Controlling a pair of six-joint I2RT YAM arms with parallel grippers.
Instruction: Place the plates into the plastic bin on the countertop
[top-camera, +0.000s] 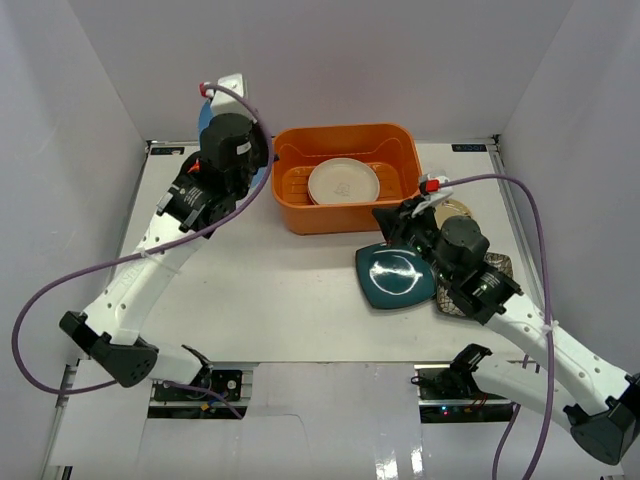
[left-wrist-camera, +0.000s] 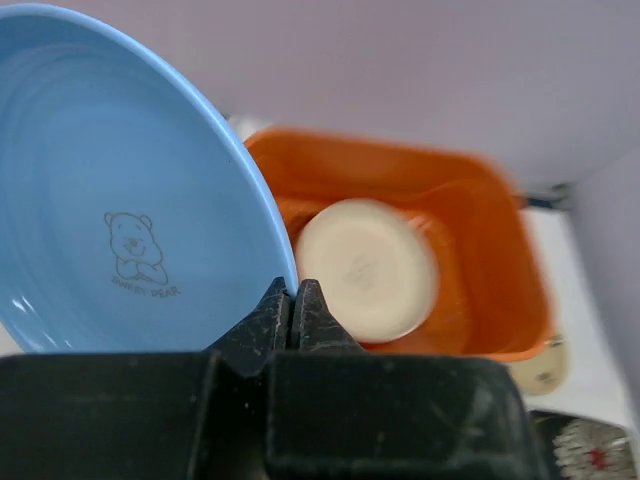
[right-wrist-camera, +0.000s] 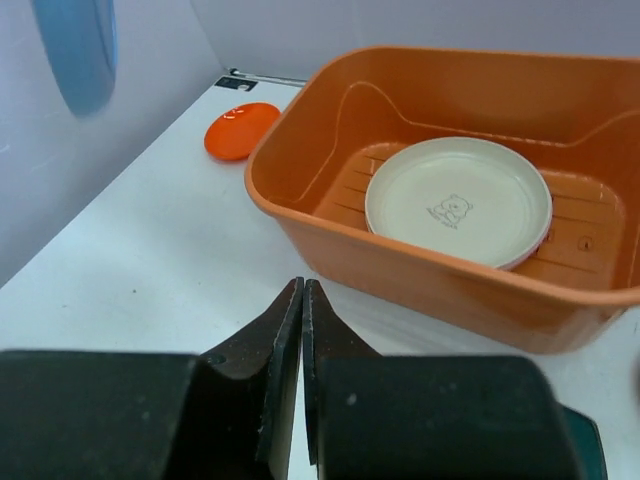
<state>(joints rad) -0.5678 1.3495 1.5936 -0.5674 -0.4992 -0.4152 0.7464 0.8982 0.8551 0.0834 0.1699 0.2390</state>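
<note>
My left gripper (left-wrist-camera: 292, 290) is shut on the rim of the light blue plate (left-wrist-camera: 120, 180) and holds it up on edge, left of the orange plastic bin (top-camera: 345, 215). The blue plate also shows in the top view (top-camera: 204, 118). A cream plate (top-camera: 343, 182) lies in the bin, with a pink rim showing under it in the right wrist view (right-wrist-camera: 530, 255). My right gripper (right-wrist-camera: 303, 290) is shut with nothing between the jaws, above the white countertop (top-camera: 280, 290) in front of the bin. The square teal plate (top-camera: 397, 277) lies beneath that wrist.
An orange-red plate (right-wrist-camera: 241, 130) lies on the countertop left of the bin. A black flowered plate (top-camera: 497, 268) lies under the right arm. A small beige patterned plate (top-camera: 458, 208) sits right of the bin. White walls enclose three sides.
</note>
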